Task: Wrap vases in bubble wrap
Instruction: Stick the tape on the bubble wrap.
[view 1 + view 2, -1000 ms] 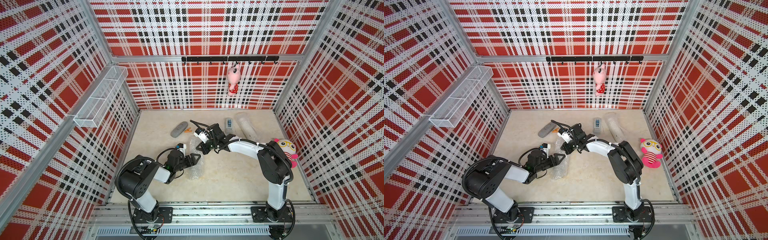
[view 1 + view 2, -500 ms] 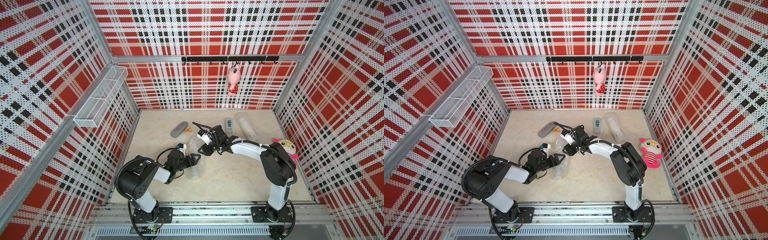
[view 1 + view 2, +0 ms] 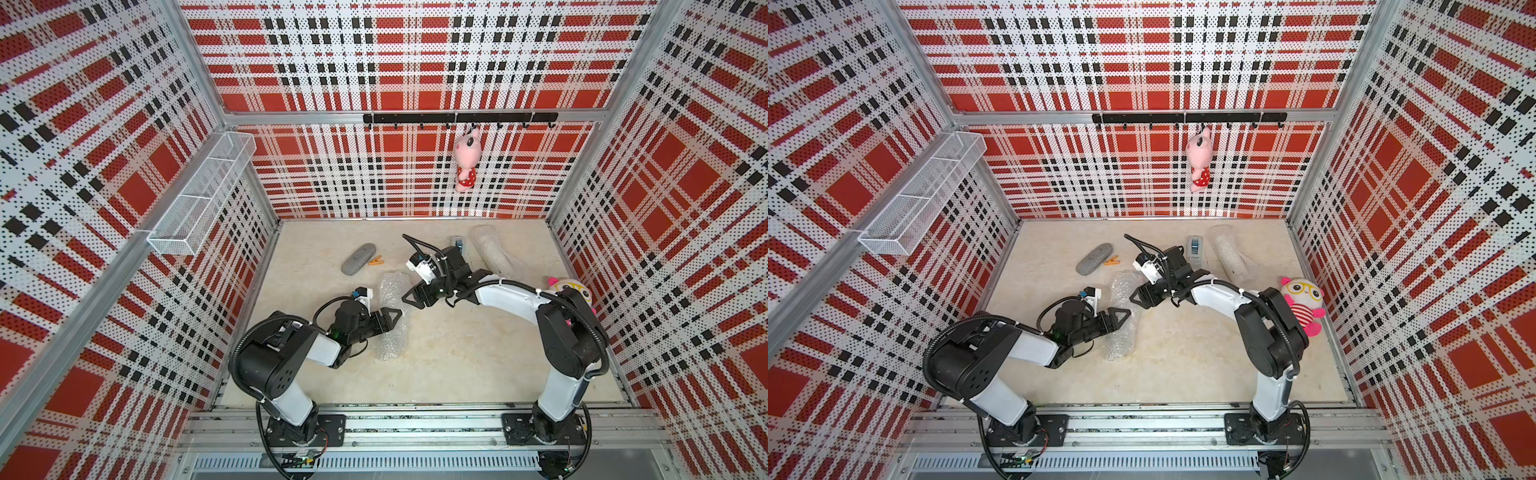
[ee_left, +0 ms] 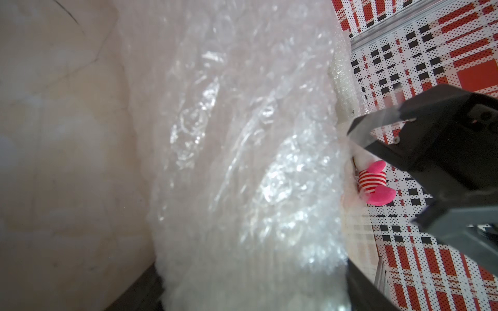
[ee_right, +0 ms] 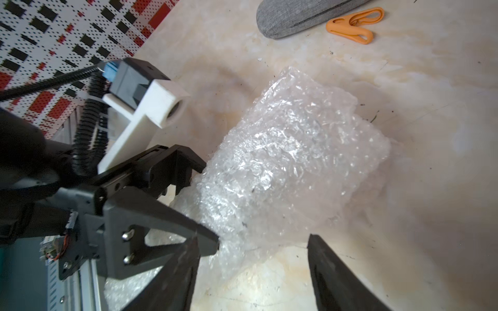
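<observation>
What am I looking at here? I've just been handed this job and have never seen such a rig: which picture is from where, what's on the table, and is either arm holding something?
Two robot arms stand at the near edge of a table, each ending in a two-fingered gripper. The two wide pictures come from one camera head overhead; the two close-ups come from cameras on the arms' wrists. On the table lie a bubble-wrap bundle, a second bubble-wrap roll at the back, a grey case, an orange clip, a tape dispenser and a plush toy. The left gripper is closed on the bundle; the right gripper stands open just beside it, holding nothing. What is inside the wrap does not show.
</observation>
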`<state>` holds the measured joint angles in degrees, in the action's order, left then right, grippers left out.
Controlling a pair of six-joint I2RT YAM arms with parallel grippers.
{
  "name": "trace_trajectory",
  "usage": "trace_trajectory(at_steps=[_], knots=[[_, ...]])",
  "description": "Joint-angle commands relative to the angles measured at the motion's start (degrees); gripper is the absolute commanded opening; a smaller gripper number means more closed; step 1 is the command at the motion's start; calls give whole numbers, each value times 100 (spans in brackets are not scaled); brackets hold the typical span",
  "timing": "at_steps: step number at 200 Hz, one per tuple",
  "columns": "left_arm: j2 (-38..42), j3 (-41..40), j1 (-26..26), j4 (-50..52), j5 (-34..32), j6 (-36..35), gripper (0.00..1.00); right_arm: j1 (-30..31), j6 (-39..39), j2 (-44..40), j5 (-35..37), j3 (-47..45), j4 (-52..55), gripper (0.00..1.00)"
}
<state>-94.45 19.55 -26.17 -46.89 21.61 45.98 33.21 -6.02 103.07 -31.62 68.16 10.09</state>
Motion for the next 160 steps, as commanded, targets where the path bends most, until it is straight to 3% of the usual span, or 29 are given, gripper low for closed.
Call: trace_trajectory(at_steps=[1,18,42,54,160], knots=[[-81,-189,-100,708,134,-124,26,-133,-218,-392,-498,-178,-455,69],[-91,-189,-115,709,133,-124,26,-199,-514,-488,-692,-423,-901,58],[-93,-171,-118,710,133,-107,26,-184,-868,-315,-898,-562,-1360,29],[-73,-176,-125,708,125,-102,26,-135,-1001,-232,-947,-608,-1569,20],[-82,-153,-152,708,116,-71,26,19,-1183,689,-1194,-964,-2424,7]])
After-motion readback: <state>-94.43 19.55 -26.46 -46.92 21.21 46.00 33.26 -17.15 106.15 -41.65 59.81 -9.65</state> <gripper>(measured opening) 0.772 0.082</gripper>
